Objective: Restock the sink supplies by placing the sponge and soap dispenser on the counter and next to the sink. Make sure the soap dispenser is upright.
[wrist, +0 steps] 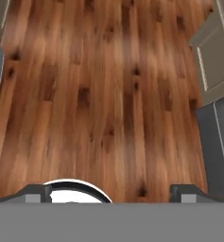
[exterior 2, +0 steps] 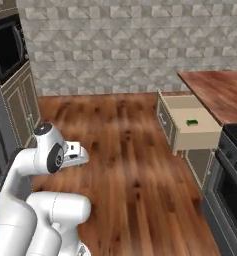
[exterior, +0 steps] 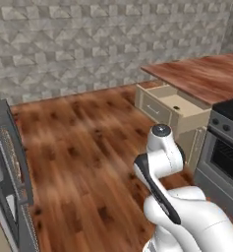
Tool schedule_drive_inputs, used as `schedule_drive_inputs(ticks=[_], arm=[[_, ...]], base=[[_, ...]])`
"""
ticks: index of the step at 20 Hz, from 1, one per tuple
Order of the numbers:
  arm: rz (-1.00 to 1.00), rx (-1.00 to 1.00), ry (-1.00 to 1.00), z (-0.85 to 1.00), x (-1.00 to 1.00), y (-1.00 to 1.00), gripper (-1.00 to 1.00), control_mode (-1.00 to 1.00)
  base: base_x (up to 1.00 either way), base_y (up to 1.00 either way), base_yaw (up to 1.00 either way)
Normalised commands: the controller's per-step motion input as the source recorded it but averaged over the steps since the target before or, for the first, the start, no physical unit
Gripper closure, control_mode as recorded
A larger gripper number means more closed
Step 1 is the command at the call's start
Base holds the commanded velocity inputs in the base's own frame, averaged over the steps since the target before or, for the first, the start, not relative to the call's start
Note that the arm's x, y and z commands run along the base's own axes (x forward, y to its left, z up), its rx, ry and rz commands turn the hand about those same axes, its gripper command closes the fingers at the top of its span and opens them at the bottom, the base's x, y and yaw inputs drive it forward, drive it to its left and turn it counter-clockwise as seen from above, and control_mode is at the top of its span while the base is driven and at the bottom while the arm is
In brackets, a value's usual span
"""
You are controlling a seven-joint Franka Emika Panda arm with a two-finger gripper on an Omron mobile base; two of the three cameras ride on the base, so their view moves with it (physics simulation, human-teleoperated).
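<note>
Glossy white rounded arm (exterior: 187, 211), dark joint bands, grey round cap

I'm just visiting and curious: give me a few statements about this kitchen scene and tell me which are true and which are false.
1. The drawer under the counter is pulled open. True.
2. The sponge lies on the floor. False: it lies inside the open drawer.
3. The gripper is closed on the sponge. False: it is open and empty, over the wooden floor.
4. The sponge is green. True.

Even, soft rendered light; faint shadows, slightly blurry textures.
</note>
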Motion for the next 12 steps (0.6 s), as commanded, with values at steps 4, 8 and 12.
schedule_drive_inputs(ticks=[4, 8, 12], arm=[[0.00, 0.00, 0.00, 0.00, 0.00, 0.00, -1.00, 1.00], [0.00, 0.00, 0.00, 0.00, 0.00, 0.00, -1.00, 1.00], [0.00, 0.00, 0.00, 0.00, 0.00, 0.00, -1.00, 1.00]], base=[[1.00, -0.03, -0.47], [0.90, -0.03, -0.53], [0.82, 0.00, -0.55]])
